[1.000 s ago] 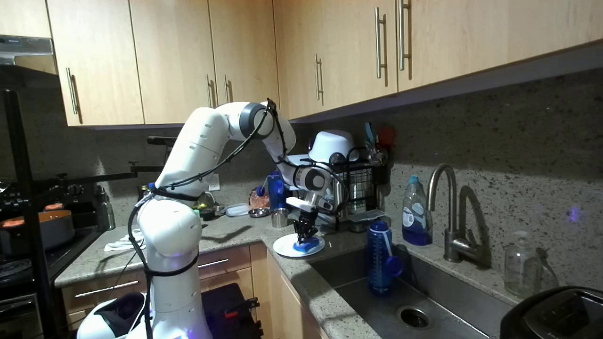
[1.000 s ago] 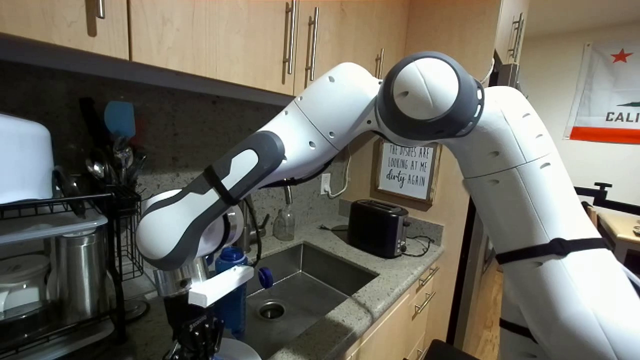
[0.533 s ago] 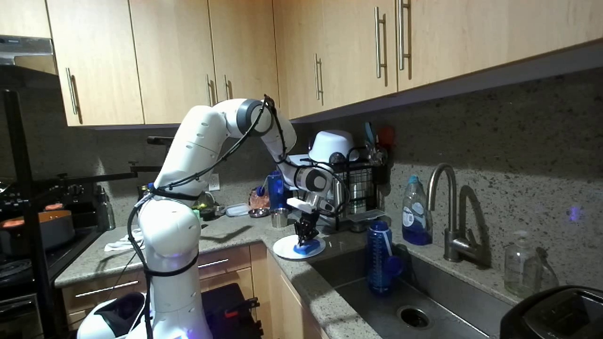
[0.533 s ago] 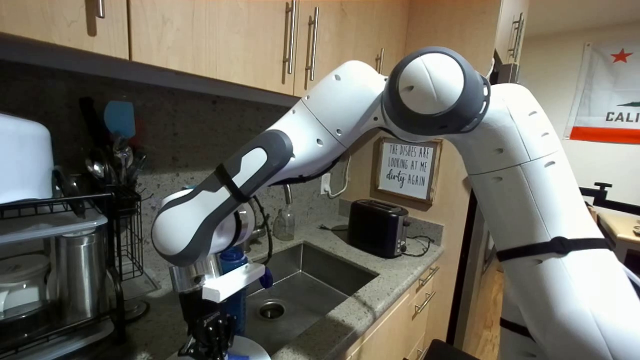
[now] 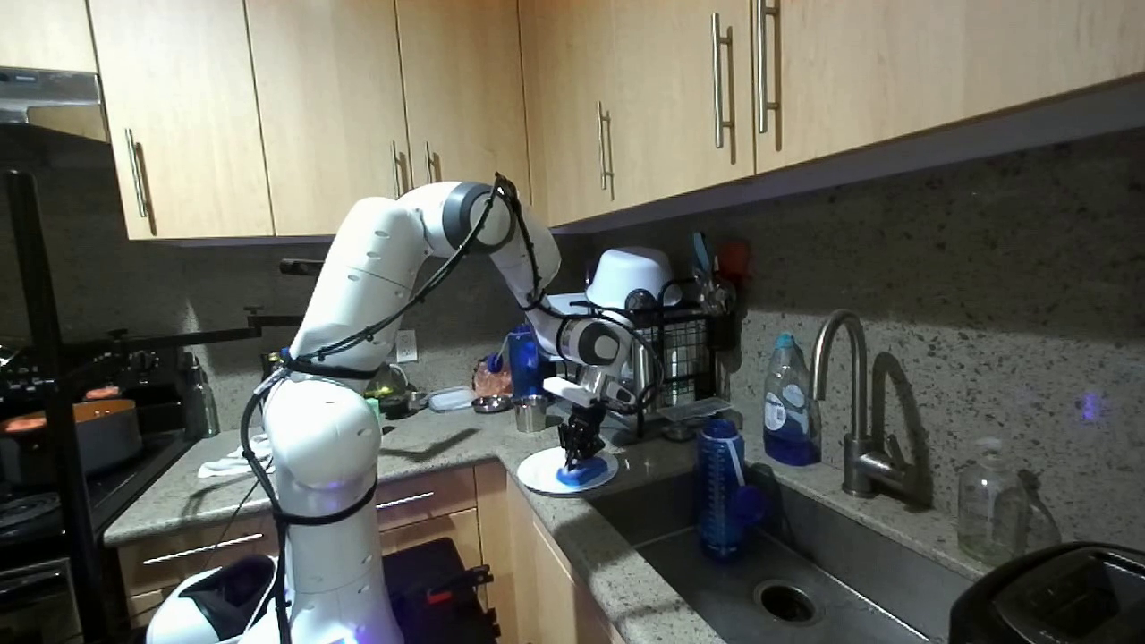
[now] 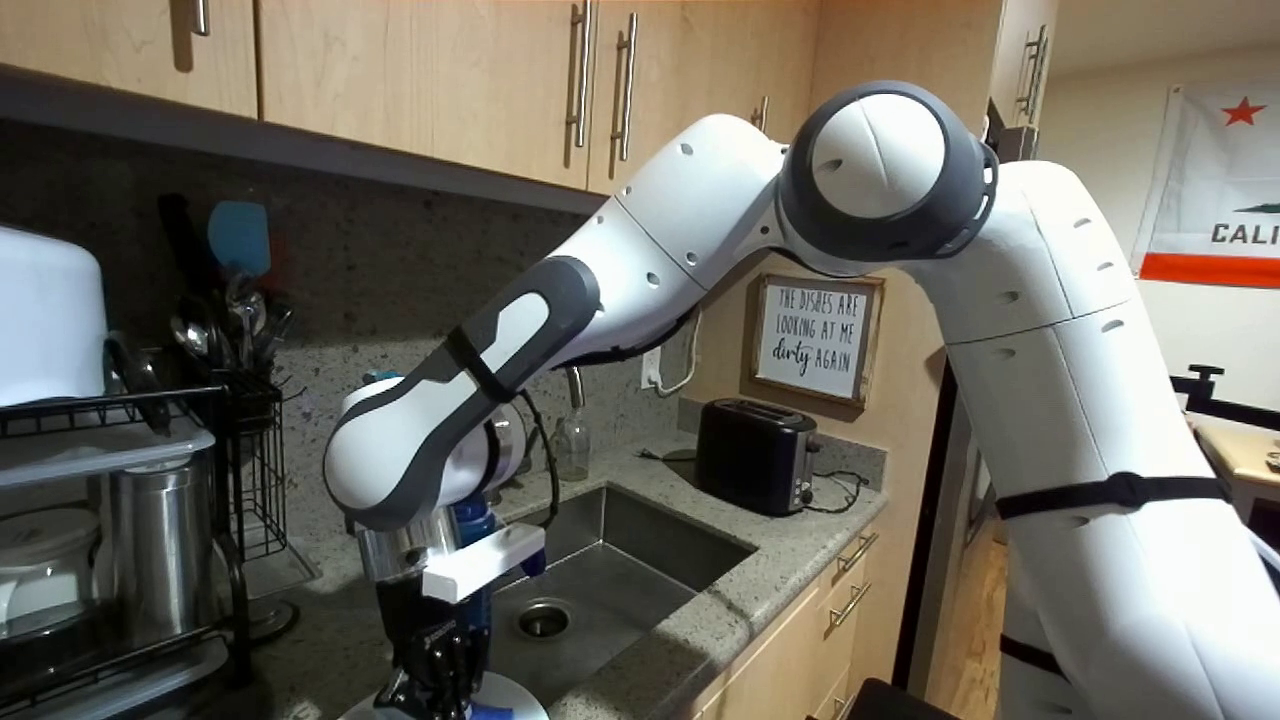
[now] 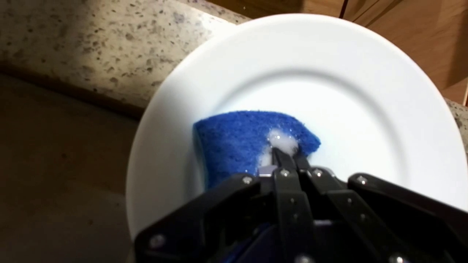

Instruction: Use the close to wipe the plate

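One tool clenched on one foamy blue sponge upon one white plate.

My tool looks smooth and semi-matt, its screws bright, polished metal. The sponge is matt and fuzzy, its foam wet and glistening. The plate is smooth with a soft gloss; the worktop looks like speckled stone, polished. I see a sink of dull brushed metal, a satin metal tap, cupboards in smooth wood, a water bottle of see-through plastic, and my own arm, sleek and plastic-looking.
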### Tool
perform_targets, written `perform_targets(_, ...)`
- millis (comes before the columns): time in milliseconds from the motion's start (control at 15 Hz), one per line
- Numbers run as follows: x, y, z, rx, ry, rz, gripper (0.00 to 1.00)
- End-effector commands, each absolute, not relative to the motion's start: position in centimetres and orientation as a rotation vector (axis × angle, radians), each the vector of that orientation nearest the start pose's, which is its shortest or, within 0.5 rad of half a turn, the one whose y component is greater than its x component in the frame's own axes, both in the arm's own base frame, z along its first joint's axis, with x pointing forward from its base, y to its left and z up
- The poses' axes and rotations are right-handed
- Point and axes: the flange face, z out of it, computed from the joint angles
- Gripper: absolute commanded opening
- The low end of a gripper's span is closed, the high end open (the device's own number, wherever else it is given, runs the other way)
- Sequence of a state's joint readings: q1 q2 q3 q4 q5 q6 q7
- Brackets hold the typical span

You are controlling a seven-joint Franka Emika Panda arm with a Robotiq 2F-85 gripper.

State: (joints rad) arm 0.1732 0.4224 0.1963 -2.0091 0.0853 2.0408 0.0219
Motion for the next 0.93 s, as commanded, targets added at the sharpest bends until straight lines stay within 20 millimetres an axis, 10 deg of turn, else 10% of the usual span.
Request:
perform_targets(0,51.1,19.7,21.2,-2.973,-0.451,0.620,0.01)
perform_targets(333,50.9,20.3,22.3,-2.981,-0.464,0.589,0.00)
perform_targets(400,50.8,20.4,22.6,-2.984,-0.465,0.579,0.28)
perform_targets(867,49.0,21.8,26.3,-3.014,-0.518,0.471,0.73)
